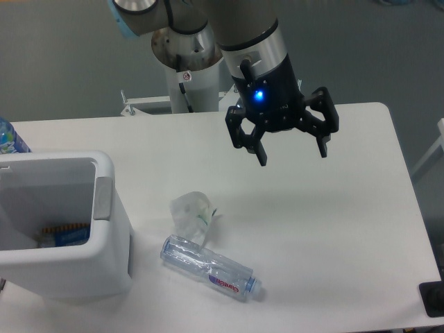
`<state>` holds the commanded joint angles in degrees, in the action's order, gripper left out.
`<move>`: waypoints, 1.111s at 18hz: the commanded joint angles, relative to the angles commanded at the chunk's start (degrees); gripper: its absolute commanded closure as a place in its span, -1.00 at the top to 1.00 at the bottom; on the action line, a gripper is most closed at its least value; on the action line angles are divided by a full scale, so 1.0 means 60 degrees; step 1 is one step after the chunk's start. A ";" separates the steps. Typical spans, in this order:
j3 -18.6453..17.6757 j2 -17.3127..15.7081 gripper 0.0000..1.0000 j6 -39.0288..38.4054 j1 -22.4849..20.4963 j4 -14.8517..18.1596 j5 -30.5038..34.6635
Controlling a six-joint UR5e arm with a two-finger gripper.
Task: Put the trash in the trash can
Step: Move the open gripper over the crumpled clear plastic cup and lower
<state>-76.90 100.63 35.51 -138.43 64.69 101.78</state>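
Above bench middle toward far edge, gripper (292, 154) spread and empty; cup (191, 210) and bottle (210, 268), long axis slanting toward near-right corner, down-left near front edge beside bin (107, 201).

Setting: robotics lab or test cell, not a home.
Arm: industrial robot arm (208, 28) on a white pedestal (187, 76), warning sticker on the column, blue status light lit on the wrist.
Worktop: plain white worktop (333, 222), rounded corner, bare of furnishings.
Floor: uniform grey floor (69, 55).
Props: white bin (104, 208), crushed cup (191, 211) and bottle (208, 267) laid out as test items.
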 joint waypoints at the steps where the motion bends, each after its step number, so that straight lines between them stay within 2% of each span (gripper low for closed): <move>1: -0.0015 0.0000 1.00 -0.0015 0.0015 0.0015 0.0000; 5: -0.0322 -0.0029 1.00 -0.0204 0.0073 0.0015 -0.0029; 9: -0.0892 -0.0073 1.00 -0.1784 0.0117 -0.0029 -0.0087; 14: -0.1552 -0.0044 1.00 -0.2064 0.0381 -0.0146 -0.0176; 18: -0.1830 0.0117 1.00 -0.3338 0.0542 -0.0146 -0.0220; 20: -0.2021 0.0117 1.00 -0.3384 0.0673 -0.0161 -0.0249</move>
<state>-89.03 101.34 15.21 -134.39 63.72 100.28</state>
